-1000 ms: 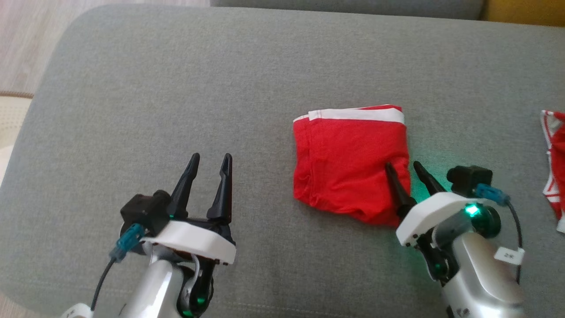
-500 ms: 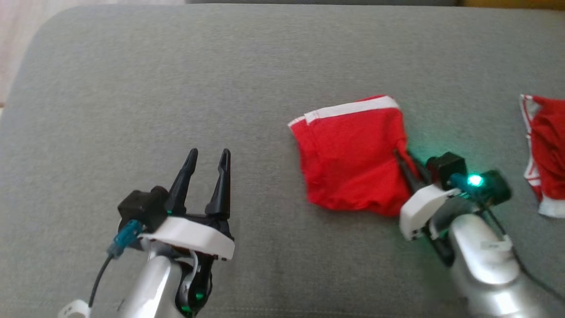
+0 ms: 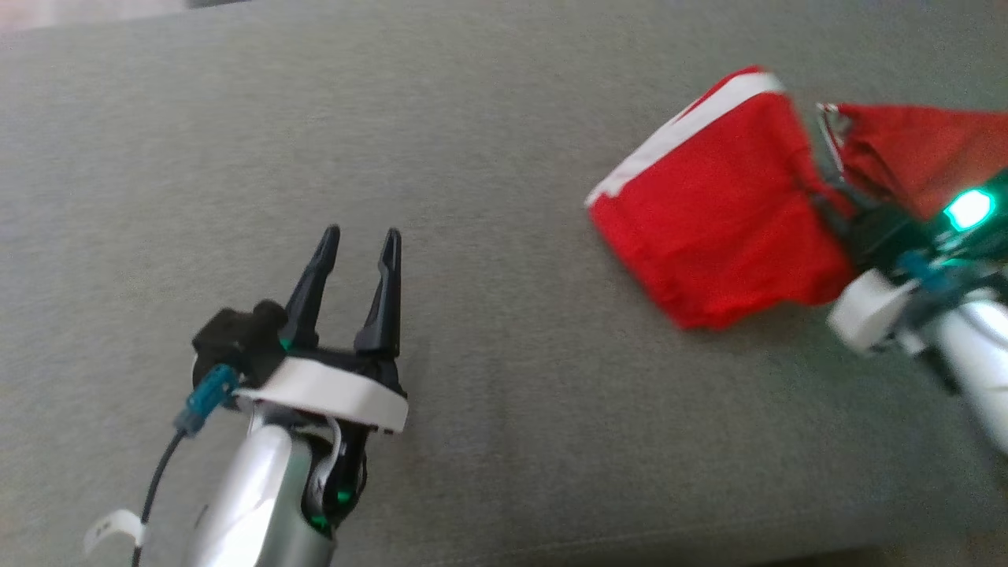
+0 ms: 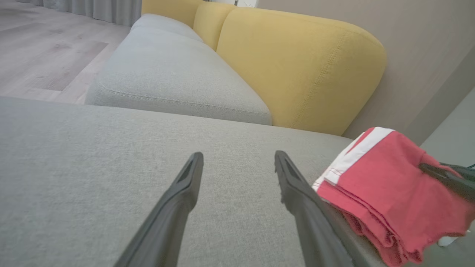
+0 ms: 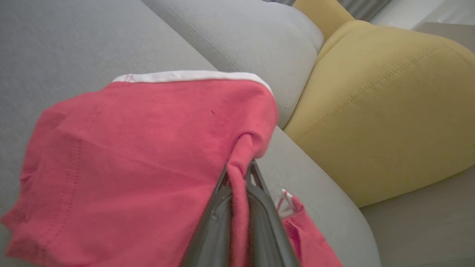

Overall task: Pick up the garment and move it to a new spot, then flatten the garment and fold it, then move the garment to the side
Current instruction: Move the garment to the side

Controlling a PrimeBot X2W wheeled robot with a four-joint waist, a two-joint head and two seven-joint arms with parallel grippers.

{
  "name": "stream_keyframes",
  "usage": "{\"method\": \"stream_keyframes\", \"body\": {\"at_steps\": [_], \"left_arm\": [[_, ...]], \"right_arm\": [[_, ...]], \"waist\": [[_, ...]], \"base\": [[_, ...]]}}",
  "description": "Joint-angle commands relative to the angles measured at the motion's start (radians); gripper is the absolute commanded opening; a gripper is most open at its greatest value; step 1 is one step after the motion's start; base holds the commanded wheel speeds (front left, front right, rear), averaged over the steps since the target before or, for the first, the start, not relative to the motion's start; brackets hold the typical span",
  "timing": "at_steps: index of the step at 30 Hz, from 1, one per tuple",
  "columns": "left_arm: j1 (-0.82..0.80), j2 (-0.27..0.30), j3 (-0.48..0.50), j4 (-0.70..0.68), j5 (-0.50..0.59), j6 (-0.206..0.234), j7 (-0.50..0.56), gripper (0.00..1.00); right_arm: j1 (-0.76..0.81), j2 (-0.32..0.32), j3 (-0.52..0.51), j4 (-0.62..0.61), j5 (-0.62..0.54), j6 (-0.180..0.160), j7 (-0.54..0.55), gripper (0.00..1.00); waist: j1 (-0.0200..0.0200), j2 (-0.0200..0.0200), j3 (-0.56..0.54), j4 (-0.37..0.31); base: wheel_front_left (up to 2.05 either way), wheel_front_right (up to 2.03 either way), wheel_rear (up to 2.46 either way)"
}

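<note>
**Head view:** The right gripper [image 3: 836, 206] is clenched on a pinch of cloth at one corner of the folded red shorts [image 3: 717, 213]. The shorts trail away from its fingertips over the grey seat cushion [image 3: 472, 157], with the white waistband [image 3: 685, 130] on the upper-left edge, next to the edge the fingers hold. This corner of the picture is blurred. A second red garment [image 3: 921, 150] sits just past the fingertips, and whether the two touch cannot be told. The left gripper [image 3: 361, 236] hovers well apart, its fingers spread and holding nothing.

**Left wrist view:** Bare cushion lies between the open fingers. The shorts sit off to the right of the right-hand finger, their stacked layers sagging at the lower edge. The other arm's dark fingers bite the far side.

**Right wrist view:** A ridge of red cloth is squeezed between the closed fingers, and the rest of the shorts fans out to their left. The second garment lies just right of the fingers, and a yellow back cushion [image 5: 378, 104] rises beyond the fingertips.

The step looks like carrying the folded shorts aside. With only one corner held, the fold could spill open, so a low, slow carry would serve best. The shorts should come down short of the second garment. The fingers should release only once the layers lie flat.
</note>
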State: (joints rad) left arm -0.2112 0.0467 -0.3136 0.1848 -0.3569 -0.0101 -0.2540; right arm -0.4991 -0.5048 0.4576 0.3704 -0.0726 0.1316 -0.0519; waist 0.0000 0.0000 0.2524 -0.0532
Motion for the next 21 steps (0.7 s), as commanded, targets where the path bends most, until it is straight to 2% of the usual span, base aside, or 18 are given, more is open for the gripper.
{"method": "stream_keyframes", "body": {"at_steps": [1,5,9,13,21], "left_arm": [[-0.054,0.004,0.034,-0.035,0.014,-0.007,-0.008,1.00],[-0.090,0.004,0.038,-0.033,0.032,-0.024,-0.008,1.00],[-0.131,0.004,0.037,-0.027,0.046,-0.038,-0.008,1.00],[-0.156,0.004,0.039,-0.023,0.052,-0.046,-0.008,1.00],[-0.159,0.004,0.049,-0.012,0.061,-0.058,-0.008,1.00]], "right_arm": [[-0.031,-0.078,0.024,-0.054,0.030,-0.001,0.023,0.00],[-0.067,-0.223,0.046,-0.091,0.109,-0.001,0.074,0.00],[-0.092,-0.299,0.004,-0.078,0.170,-0.001,0.114,0.00],[-0.088,-0.296,-0.101,-0.036,0.218,-0.001,0.158,0.00],[-0.035,-0.224,-0.270,-0.003,0.227,-0.001,0.234,0.00]], "waist": [[0.0000,0.0000,0.043,-0.053],[0.0000,0.0000,0.094,-0.095],[0.0000,0.0000,0.140,-0.112],[0.0000,0.0000,0.170,-0.117],[0.0000,0.0000,0.195,-0.113]], "base": [[0.00,0.00,0.00],[0.00,0.00,0.00],[0.00,0.00,0.00],[0.00,0.00,0.00],[0.00,0.00,0.00]]}}
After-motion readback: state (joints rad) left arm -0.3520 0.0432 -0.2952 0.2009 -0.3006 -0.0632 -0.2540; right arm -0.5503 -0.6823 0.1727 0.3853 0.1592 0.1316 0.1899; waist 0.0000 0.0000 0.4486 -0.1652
